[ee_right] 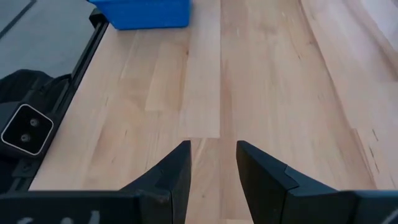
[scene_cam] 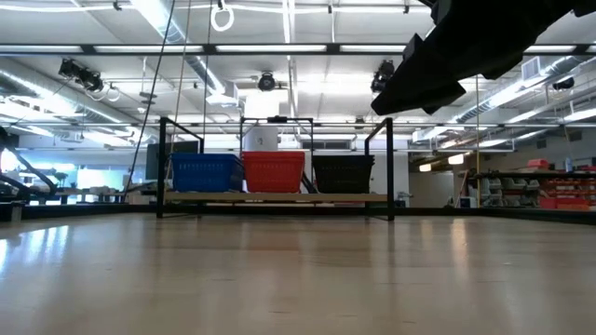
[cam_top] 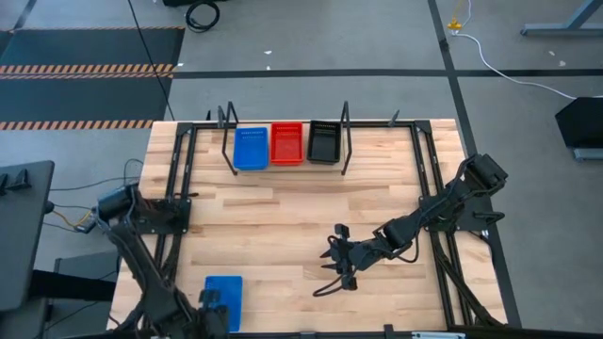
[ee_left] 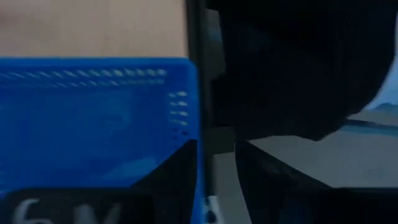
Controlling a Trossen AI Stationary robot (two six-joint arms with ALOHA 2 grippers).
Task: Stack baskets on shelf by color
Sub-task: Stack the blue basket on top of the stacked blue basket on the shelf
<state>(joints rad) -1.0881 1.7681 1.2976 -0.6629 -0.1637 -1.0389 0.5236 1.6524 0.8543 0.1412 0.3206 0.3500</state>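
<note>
The shelf (cam_top: 283,168) (scene_cam: 279,197) stands at the table's far edge. On its board sit a blue basket (cam_top: 251,148), a red basket (cam_top: 287,143) and a black basket (cam_top: 323,141), side by side. Another blue basket (cam_top: 223,299) (ee_left: 93,118) (ee_right: 143,12) rests flat on the table's near left corner. My left gripper (cam_top: 214,309) (ee_left: 214,152) is open at that basket's near end. One finger (ee_left: 177,177) is inside the side wall (ee_left: 199,199), the other (ee_left: 267,180) outside it. My right gripper (cam_top: 332,271) (ee_right: 213,149) hangs open over bare wood near the table's middle.
Black metal frame rails (cam_top: 179,188) (cam_top: 429,188) run along the table's left and right sides. Bare planks (cam_top: 301,217) lie between the shelf and both grippers. The right arm (scene_cam: 466,46) shows dark at the top of the low view.
</note>
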